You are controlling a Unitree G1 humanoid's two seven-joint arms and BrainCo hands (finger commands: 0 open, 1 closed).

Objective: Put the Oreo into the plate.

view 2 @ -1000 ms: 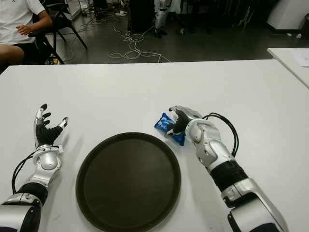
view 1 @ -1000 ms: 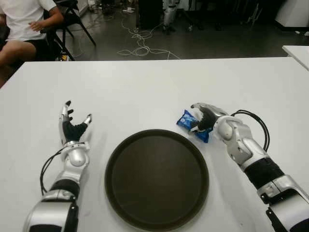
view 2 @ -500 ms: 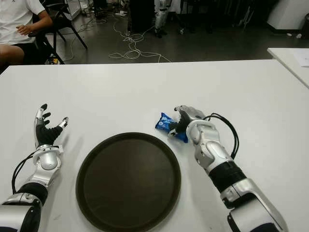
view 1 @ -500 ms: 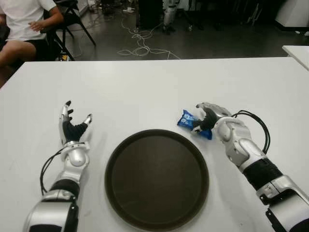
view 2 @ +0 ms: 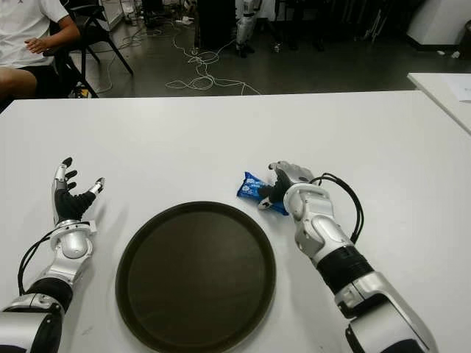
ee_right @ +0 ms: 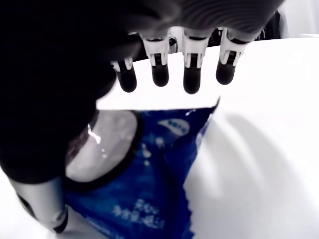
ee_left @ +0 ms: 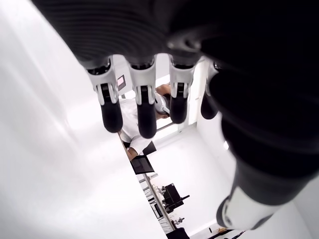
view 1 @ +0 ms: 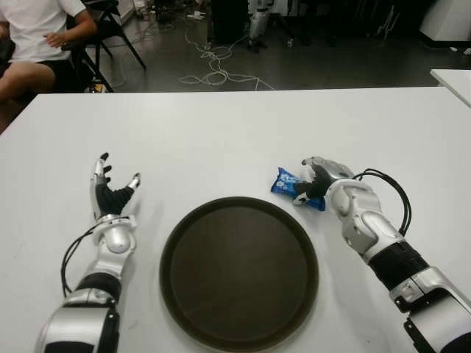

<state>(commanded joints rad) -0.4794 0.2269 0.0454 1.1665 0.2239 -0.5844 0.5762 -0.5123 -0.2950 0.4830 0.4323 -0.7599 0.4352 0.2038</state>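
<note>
View from my head camera, looking down at the white table [view 1: 221, 132]. My right hand [view 1: 318, 179] sits over the blue Oreo packet [view 1: 291, 187], which lies on the table just beyond the far right rim of the round dark plate [view 1: 239, 271] and outside it. The packet's left end shows free of my hand; its middle is covered by my hand, and its right end shows past my thumb.

In my right wrist view, the Oreo packet [ee_right: 149, 184] lies flat beneath my palm, with my thumb [ee_right: 45, 209] down beside its near edge and my four fingers [ee_right: 192, 79] extended above its far end, their tips clear of the wrapper. My hand is therefore partly open over the packet; I cannot tell whether any fingertip presses it, and it is not lifted.

My left hand [view 1: 110, 193] shows to the left of the plate, well apart from it, palm facing inward with fingers spread and holding nothing. My left wrist view confirms the fingers [ee_left: 142, 107] straight and separated with the room beyond them.

The plate holds nothing. Beyond the table's far edge, a seated person [view 1: 33, 37] appears at the upper left, with cables [view 1: 213, 66] on the dark floor.
</note>
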